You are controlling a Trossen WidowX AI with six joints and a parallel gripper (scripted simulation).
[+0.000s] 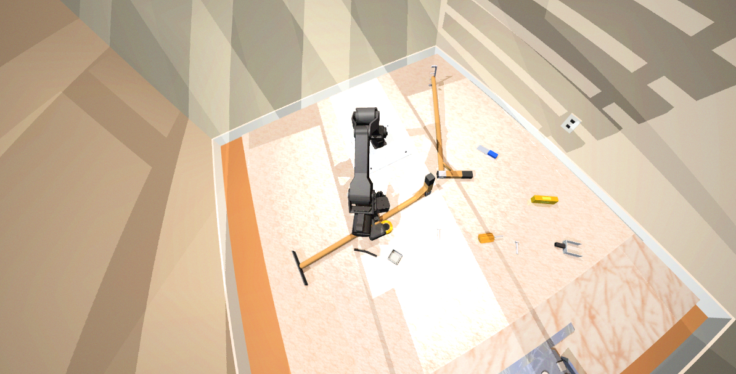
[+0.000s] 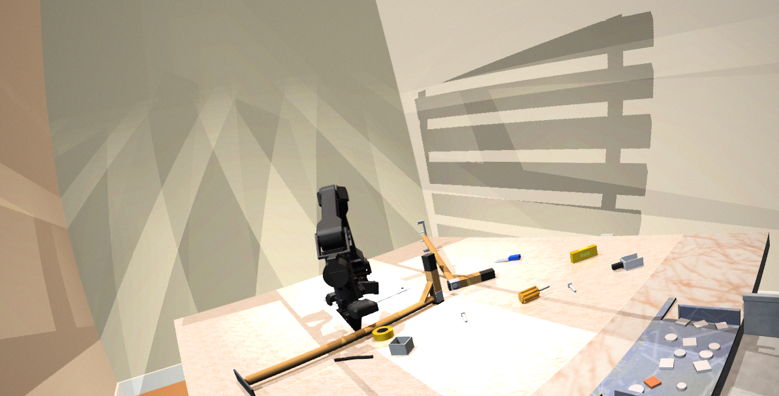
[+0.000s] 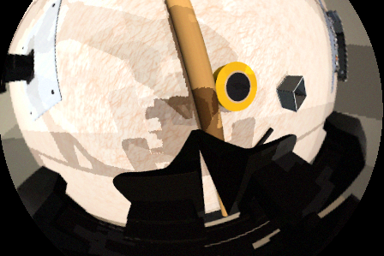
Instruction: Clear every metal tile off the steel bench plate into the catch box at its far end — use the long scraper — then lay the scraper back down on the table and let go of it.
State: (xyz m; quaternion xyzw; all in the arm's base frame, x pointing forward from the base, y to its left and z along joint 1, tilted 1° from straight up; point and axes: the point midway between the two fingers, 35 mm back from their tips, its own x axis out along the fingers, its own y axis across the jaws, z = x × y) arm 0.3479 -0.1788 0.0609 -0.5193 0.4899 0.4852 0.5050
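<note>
The long scraper [image 1: 329,249] [image 2: 305,357] [image 3: 189,41] lies on the table, its flat dark blade at the left and its upright black-ended grip at the right. My gripper [image 1: 378,231] [image 2: 355,321] [image 3: 195,133] is shut with nothing between its fingers. It is just above the scraper's handle, near the middle; its exact height is hard to tell. The steel bench plate [image 1: 530,361] [image 2: 642,348] is at the lower right, cut off by the frame. It holds several pale tiles [image 2: 689,342] and an orange tile [image 2: 652,381]. A grey wall [image 2: 761,314], perhaps the catch box's, stands beyond its right edge.
A yellow tape roll [image 2: 383,333] [image 3: 236,86] lies beside the scraper's handle, near a small square box [image 2: 401,345] [image 3: 292,92] and a black strip [image 2: 353,357]. A second long-handled tool [image 1: 437,119] lies behind. A screwdriver [image 1: 486,238], yellow level [image 1: 544,199] and forked tool [image 1: 569,248] lie right.
</note>
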